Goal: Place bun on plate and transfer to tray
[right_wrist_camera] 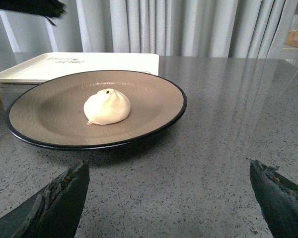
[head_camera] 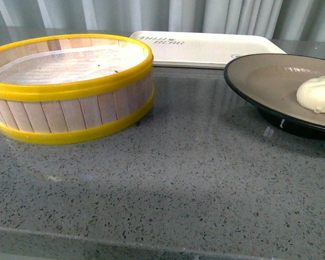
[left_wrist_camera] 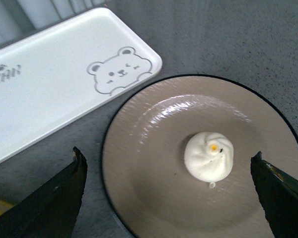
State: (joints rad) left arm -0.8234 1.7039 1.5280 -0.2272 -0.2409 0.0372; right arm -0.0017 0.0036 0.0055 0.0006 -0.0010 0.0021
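Hanging low over the tabletop just short of the plate (right_wrist_camera: 49, 116), the right gripper (right_wrist_camera: 167, 164) is held wide apart, empty. The bun (head_camera: 319, 93) is seated on the plate, toward the tabletop's right side. Above it the left gripper (left_wrist_camera: 166, 153) is spread, empty. The tray (head_camera: 206, 49) is laid along the far edge.

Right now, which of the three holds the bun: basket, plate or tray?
The plate, tan with a black rim: the bun sits on it. No bun shows in the yellow basket or on the white tray.

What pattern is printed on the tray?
Grey bear face on the tray; left wrist view shows it best.
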